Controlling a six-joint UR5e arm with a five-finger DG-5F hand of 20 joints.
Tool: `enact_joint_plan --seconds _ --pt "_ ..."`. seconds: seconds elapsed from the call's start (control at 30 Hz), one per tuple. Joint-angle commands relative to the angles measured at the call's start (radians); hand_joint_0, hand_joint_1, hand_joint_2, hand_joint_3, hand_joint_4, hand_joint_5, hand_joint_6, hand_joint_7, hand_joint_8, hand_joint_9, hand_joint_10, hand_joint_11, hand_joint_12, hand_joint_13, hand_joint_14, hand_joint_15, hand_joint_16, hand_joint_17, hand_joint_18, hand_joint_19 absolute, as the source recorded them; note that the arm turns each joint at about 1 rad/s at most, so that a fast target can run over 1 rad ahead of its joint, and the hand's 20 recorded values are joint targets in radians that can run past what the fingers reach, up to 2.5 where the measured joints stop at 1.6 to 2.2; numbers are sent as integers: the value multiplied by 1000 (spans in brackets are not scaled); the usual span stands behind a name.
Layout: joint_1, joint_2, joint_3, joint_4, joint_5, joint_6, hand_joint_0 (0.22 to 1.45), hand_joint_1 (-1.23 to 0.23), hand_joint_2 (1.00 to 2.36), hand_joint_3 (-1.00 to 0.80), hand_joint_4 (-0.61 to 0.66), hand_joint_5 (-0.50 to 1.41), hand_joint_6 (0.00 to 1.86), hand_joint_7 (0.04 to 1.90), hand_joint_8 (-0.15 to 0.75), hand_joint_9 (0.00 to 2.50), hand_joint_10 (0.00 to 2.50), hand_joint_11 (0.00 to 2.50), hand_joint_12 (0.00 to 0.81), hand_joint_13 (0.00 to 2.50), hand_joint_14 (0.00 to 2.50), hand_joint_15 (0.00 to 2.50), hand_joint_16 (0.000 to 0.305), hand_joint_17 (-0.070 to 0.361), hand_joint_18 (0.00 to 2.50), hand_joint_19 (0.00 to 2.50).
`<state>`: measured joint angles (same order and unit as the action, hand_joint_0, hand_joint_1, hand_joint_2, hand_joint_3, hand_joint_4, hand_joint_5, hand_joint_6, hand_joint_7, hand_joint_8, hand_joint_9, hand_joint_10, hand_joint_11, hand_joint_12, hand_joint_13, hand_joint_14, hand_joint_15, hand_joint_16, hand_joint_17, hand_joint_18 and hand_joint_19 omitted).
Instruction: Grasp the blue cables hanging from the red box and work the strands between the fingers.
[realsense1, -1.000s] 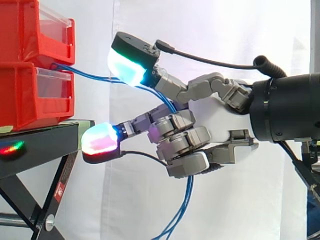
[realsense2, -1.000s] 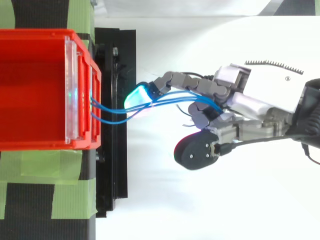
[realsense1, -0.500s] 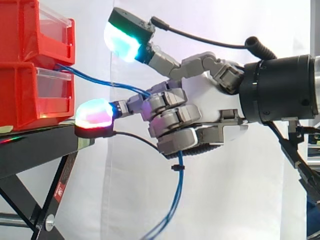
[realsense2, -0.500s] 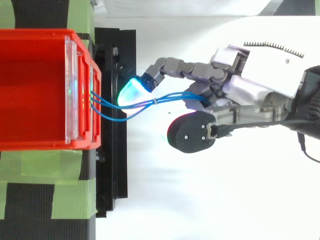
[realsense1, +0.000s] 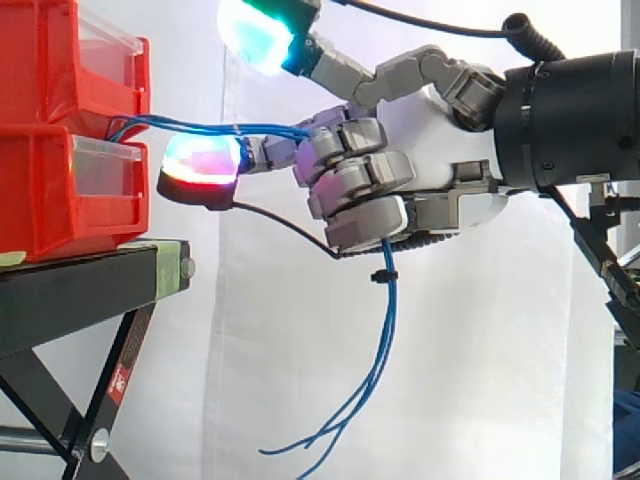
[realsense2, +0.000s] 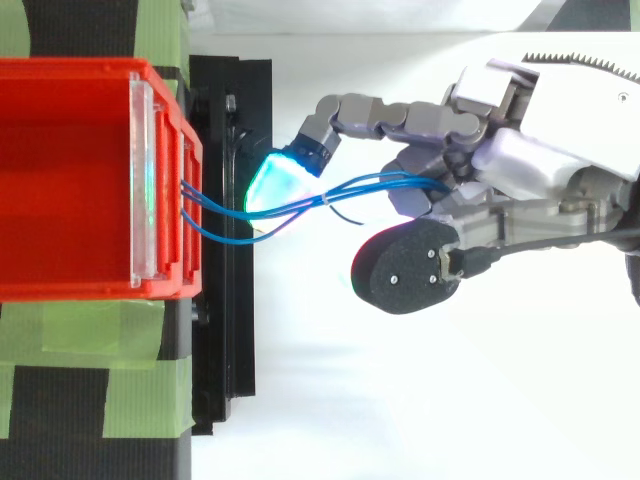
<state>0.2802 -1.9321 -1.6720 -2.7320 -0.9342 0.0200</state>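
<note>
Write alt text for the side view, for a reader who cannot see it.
The robot hand, reaching in from the right, has its fingers curled round blue cables that stretch across from stacked red bins on the left. Below the hand the strands hang loose. The bins sit on a black stand.

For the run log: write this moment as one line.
hand: shut on blue cables | blue cables: run from red box front into curled fingers, ends hang free below hand | stage: grasp made, strands between fingers

From the box (realsense1: 60, 190) on the stand (realsense1: 70, 300), cables (realsense1: 388, 310) run right into the hand (realsense1: 440, 150).
</note>
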Motion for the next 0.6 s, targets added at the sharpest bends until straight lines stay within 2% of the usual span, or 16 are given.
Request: enact_joint_plan --seconds 0.0,0.23,0.57 --pt "-1 -1 0 -3 2 -2 816 -641 1002 -938 126 213 0 1317 362 816 2500 2295 407 1005 2500 1461 58 131 1396 1483" --pt "-1 1 0 -3 3 -3 842 -645 1002 -941 127 209 146 1280 362 816 2500 2295 407 1005 2500 1461 58 131 1396 1483" --pt "-1 1 0 -5 5 -5 893 -633 1007 -870 115 198 513 1210 362 816 2500 2295 407 1005 2500 1461 58 131 1396 1483"
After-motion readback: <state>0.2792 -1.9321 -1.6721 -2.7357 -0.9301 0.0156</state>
